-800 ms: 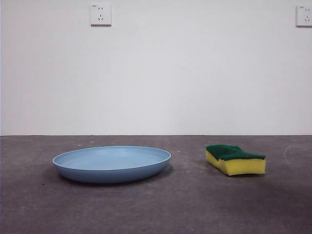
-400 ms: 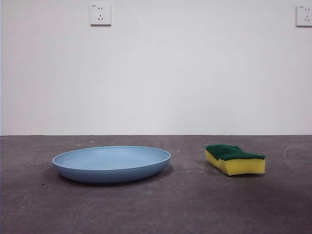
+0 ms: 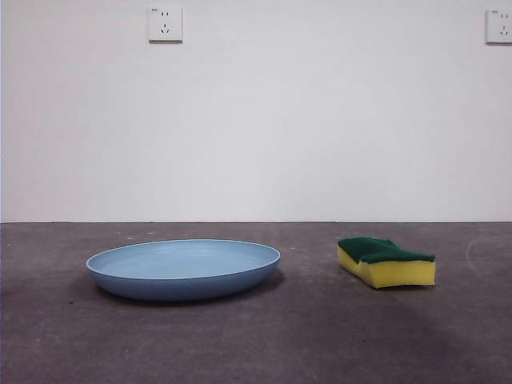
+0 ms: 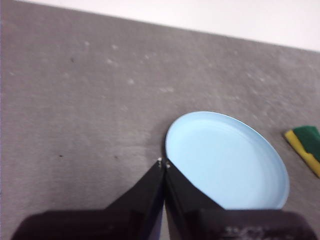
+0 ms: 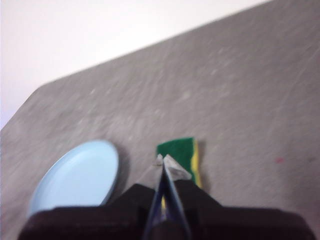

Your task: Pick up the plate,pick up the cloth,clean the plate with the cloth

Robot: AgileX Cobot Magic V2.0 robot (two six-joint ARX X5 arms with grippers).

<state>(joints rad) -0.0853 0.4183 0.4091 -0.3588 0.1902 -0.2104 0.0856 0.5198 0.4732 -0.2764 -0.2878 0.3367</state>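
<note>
Nothing moved: plate (image 3: 183, 269), cloth (image 3: 387, 262) (both untouched)

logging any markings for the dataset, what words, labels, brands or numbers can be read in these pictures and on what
None can be read.
Left wall socket: a tiny dark mark at its top left corner, too small to read.
Right wall socket: a similar tiny mark, too small to read.
Light-blue plate: plain, no print visible.
Yellow and green cloth: no label visible.
Grey table: only specks and scuffs.
</note>
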